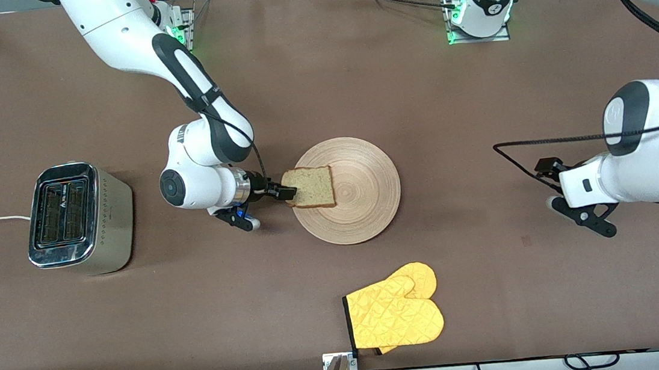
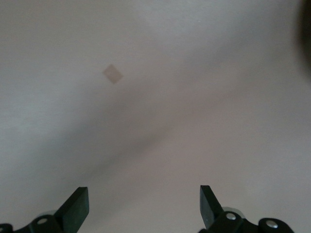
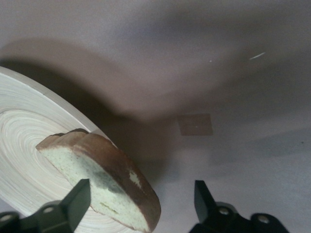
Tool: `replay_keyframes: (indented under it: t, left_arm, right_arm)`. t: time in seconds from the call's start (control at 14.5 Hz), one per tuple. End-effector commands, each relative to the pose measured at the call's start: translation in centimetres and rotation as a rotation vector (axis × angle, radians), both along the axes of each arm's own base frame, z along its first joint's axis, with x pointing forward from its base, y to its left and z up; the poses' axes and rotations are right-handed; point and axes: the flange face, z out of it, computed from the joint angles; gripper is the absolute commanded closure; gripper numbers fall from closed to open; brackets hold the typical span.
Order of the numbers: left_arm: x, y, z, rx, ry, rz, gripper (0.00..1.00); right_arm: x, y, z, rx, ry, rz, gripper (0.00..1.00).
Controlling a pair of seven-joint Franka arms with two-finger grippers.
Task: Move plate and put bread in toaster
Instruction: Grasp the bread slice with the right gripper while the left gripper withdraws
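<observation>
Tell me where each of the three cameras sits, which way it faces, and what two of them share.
Front view: high across the table, facing both arms' bases; shows toaster, plate, yellow mitt, both arms.
Left wrist view: on the left arm, facing bare table; left gripper open.
Right wrist view: on the right arm, facing the bread on the plate's edge; right gripper open astride it.
Shared: front and right wrist both show bread and plate.

Front cam: high, across table point(image 1: 320, 89) w/ arm bases at 12 o'clock, looks steeply down, whole top in shot. Left wrist cam: high over bare table, own tool point(image 2: 144, 208) at 6 o'clock. Right wrist cam: very close, low; shares plate point(image 3: 29, 121) point(image 1: 368, 205) & bread point(image 3: 104, 177) point(image 1: 313, 188) w/ front.
</observation>
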Motion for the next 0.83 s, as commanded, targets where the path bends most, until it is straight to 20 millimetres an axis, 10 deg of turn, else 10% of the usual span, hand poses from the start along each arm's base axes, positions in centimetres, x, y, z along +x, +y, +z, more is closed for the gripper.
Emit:
replay_keyframes:
  t: [0.0,0.35,0.55,0.76]
  left_arm:
    - [-0.8,0.0,4.2,0.068,-0.065,0.121,0.0]
    - [-2.9,1.3,13.3,0.104,-0.228,0.446,0.0]
    - [-5.6,1.6,19.5,0.077,-0.297,0.467,0.0]
    - [-8.5,2.3,21.0,-0.043,-0.238,0.529,0.0]
  right_arm:
    - [0.3,0.5,-0.2,0.024,-0.008,-0.002,0.43]
    - [0.9,1.3,1.2,0.046,-0.018,0.021,0.91]
    - [1.6,2.6,3.6,0.077,-0.01,0.048,1.0]
    - [3.1,3.4,9.0,0.115,-0.004,0.123,1.0]
